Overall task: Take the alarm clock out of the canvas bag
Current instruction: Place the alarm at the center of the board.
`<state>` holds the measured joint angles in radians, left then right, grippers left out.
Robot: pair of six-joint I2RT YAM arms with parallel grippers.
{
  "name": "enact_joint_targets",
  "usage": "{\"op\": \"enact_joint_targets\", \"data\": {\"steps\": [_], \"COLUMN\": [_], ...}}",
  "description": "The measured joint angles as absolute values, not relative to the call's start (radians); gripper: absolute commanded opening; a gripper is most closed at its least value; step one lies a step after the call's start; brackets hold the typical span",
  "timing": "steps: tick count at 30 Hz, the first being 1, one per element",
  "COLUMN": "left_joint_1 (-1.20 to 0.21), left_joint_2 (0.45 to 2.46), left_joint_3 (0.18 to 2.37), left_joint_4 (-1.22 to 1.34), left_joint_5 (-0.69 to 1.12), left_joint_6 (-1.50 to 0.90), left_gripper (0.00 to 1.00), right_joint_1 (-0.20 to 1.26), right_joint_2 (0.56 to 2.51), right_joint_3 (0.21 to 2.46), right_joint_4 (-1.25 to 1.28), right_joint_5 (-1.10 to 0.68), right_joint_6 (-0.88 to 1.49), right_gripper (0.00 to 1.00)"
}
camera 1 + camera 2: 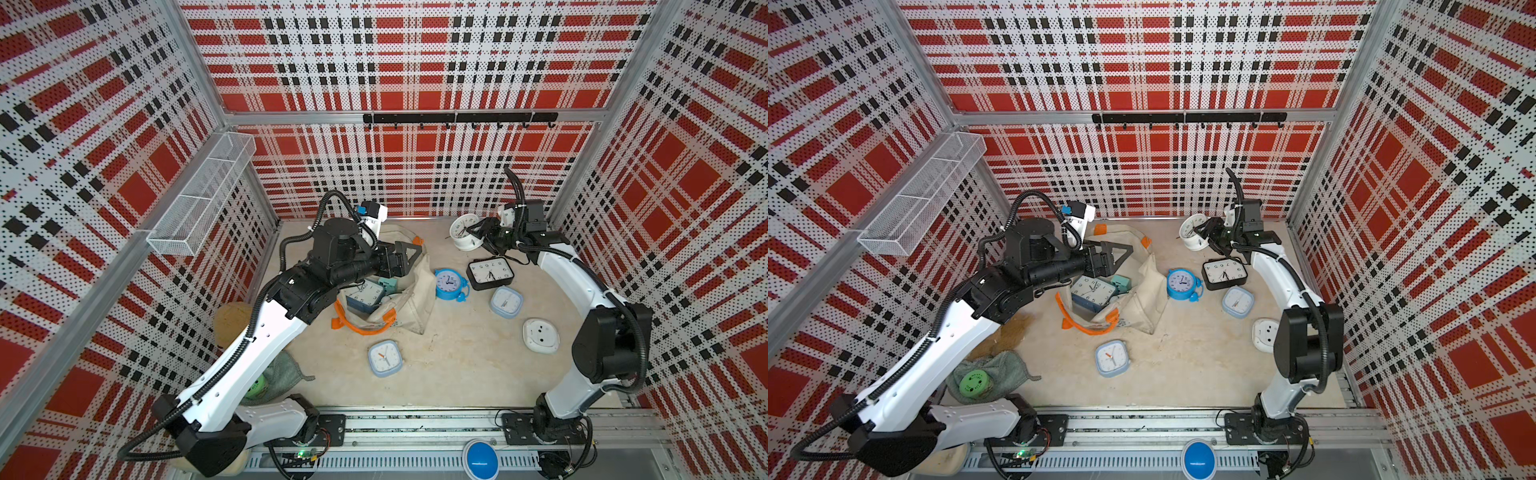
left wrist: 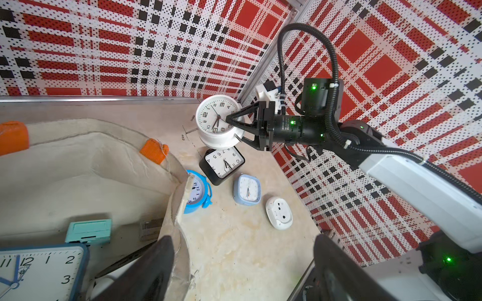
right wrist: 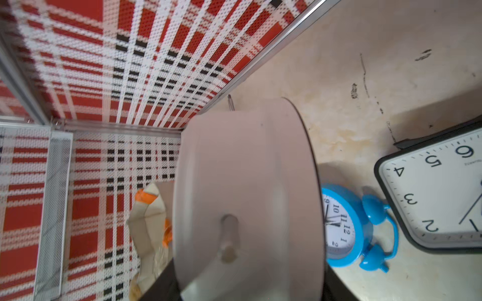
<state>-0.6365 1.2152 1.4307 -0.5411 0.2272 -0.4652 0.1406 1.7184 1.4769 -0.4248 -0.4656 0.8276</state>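
The cream canvas bag (image 1: 415, 301) with orange handles lies slumped open at mid-table. Inside it are a dark blue square clock (image 1: 365, 296) and a small teal clock (image 2: 88, 230). My left gripper (image 1: 411, 257) hovers open over the bag's far rim. In the left wrist view the bag's wall (image 2: 180, 234) stands just inside one of its fingers (image 2: 151, 265). At the back right, my right gripper (image 1: 478, 239) is shut on a white round alarm clock (image 1: 463, 230), holding it by its sides above the table. That clock fills the right wrist view (image 3: 247, 195).
Loose clocks lie right of the bag: a blue twin-bell one (image 1: 449, 284), a black rectangular one (image 1: 490, 272), a pale blue square one (image 1: 505, 301) and a white face-down one (image 1: 540, 336). Another pale blue clock (image 1: 385, 358) lies in front. A mesh basket (image 1: 199, 195) hangs on the left wall.
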Motion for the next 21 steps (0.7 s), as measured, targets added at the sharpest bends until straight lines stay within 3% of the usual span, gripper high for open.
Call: {"op": "enact_joint_targets", "data": {"steps": [10, 21], "left_joint_1": [-0.617, -0.55], "left_joint_2": [1.188, 1.129], "left_joint_3": [1.362, 1.295], "left_joint_4": [-0.494, -0.477], "left_joint_5": [0.236, 0.263], "left_joint_6": [-0.466, -0.477], "left_gripper": [0.87, 0.87], "right_joint_1": [0.226, 0.306], "right_joint_2": [1.996, 2.125], "right_joint_3": [1.575, 1.647], "right_joint_4": [-0.358, -0.288], "right_joint_5": [-0.315, -0.198], "right_joint_6": [1.075, 1.248], "right_gripper": [0.3, 0.34]}}
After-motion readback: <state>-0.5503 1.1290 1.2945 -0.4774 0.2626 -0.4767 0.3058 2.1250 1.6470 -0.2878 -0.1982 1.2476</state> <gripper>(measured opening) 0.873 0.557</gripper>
